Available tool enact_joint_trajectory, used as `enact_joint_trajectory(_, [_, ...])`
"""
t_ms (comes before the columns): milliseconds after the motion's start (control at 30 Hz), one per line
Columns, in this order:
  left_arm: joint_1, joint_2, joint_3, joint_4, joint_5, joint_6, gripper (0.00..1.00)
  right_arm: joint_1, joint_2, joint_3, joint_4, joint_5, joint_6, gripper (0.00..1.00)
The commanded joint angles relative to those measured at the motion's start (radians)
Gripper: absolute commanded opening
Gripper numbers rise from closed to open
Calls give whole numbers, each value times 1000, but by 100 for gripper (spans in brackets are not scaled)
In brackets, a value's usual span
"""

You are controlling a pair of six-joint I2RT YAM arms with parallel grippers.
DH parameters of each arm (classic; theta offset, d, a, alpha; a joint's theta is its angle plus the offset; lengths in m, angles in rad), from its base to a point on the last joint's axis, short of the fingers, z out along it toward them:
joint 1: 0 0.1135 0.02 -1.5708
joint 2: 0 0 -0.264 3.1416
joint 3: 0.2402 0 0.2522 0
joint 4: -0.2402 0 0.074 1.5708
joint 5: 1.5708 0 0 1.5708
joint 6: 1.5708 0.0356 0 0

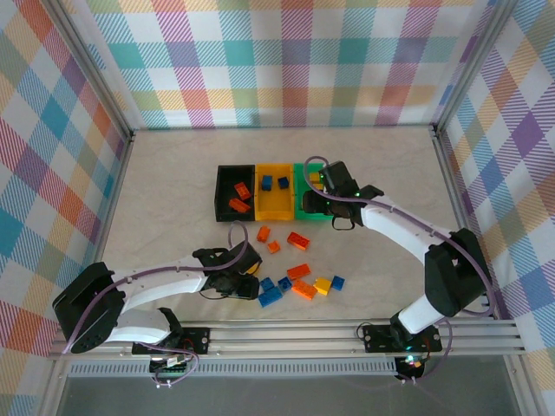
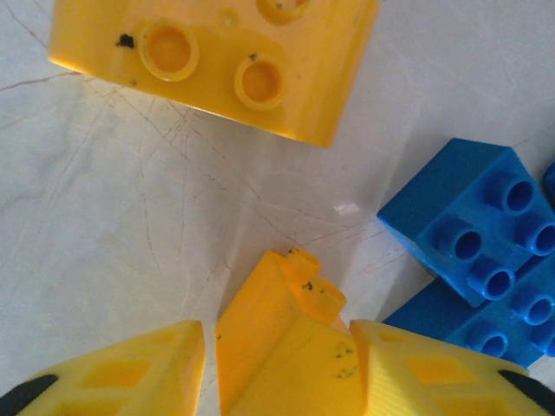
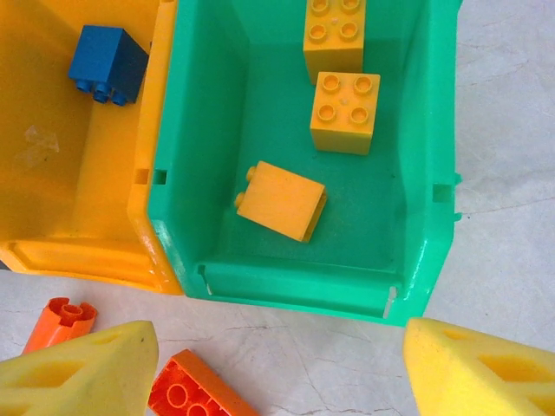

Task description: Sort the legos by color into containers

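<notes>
My left gripper (image 2: 282, 381) is closing on a yellow lego (image 2: 286, 338) just above the table; the same gripper (image 1: 249, 271) sits low at the left of the loose pile. Another yellow lego (image 2: 217, 61) and two blue legos (image 2: 473, 225) lie just ahead of it. My right gripper (image 3: 286, 373) hangs open and empty over the near rim of the green bin (image 3: 295, 290), which holds three yellow legos (image 3: 347, 111). The yellow bin (image 3: 87, 251) holds two blue legos (image 3: 108, 62). The black bin (image 1: 222, 192) holds orange legos (image 1: 240, 204).
Loose orange legos (image 1: 299, 240), blue legos (image 1: 270, 296) and a yellow lego (image 1: 323, 285) are scattered between the bins and the arm bases. Two orange legos (image 3: 195, 390) lie by the right gripper's left finger. The three bins stand side by side at mid-table.
</notes>
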Motion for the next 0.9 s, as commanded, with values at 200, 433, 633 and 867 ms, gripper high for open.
enact_joint_trajectory(200, [-10, -21, -6, -31, -39, -17, 29, -2, -40, -21, 15, -6, 18, 75])
enact_joint_trajectory(433, [-7, -64, 128, -119, -81, 20, 25, -5, -78, -46, 18, 0, 33, 75])
enact_joint_trajectory(633, [56, 40, 315, -80, -64, 105, 24, -17, -150, -126, 27, 21, 62, 75])
enact_joint_trajectory(867, [143, 358, 708, -41, -45, 227, 22, -34, -238, -208, 10, 28, 82, 75])
